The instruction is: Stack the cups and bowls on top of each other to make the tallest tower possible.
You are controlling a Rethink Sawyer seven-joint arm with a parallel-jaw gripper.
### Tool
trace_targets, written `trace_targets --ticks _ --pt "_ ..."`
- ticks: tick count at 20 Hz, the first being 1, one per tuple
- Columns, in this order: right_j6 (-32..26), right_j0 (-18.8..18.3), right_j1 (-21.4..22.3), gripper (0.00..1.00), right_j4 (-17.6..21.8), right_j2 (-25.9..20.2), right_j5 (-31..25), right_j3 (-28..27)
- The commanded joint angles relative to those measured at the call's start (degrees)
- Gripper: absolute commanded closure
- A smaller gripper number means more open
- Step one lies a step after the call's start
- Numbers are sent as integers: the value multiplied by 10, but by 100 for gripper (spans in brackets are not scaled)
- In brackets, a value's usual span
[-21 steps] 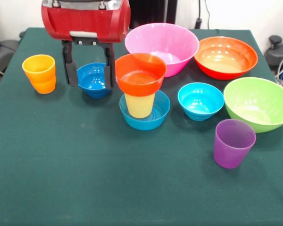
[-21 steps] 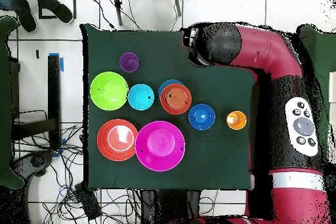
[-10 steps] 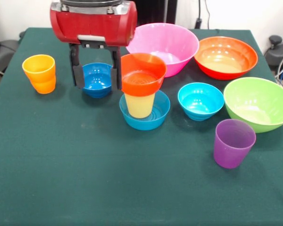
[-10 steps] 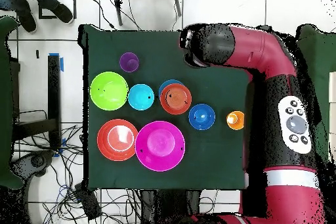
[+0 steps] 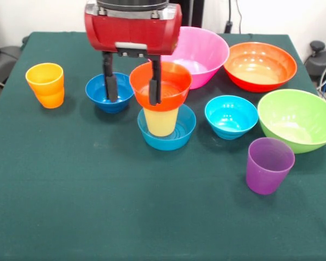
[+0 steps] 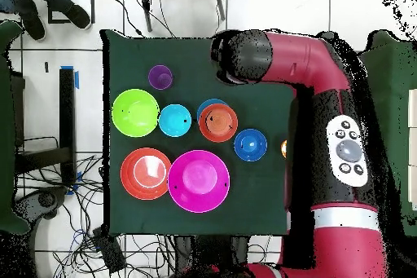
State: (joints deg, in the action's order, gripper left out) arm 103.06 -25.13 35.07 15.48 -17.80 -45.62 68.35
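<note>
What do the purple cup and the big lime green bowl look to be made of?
Tapered purple cup: probably translucent plastic, since the dark table tints its lower wall. Large lime green bowl: likely glossy opaque plastic, with soft light reflections inside its basin.

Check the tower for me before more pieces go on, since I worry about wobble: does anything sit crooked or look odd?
No: the small orange-red bowl sits about level on the yellow cup. The cup stands upright in the mid-blue bowl. Nothing is spilled or damaged.
</note>
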Motion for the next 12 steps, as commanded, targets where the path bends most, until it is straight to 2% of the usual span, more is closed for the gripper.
trace_targets --ticks 1,12 --pt "64 35 -30 0 8 19 -15 8" --pt "81 56 -30 0 -8 36 -16 7"
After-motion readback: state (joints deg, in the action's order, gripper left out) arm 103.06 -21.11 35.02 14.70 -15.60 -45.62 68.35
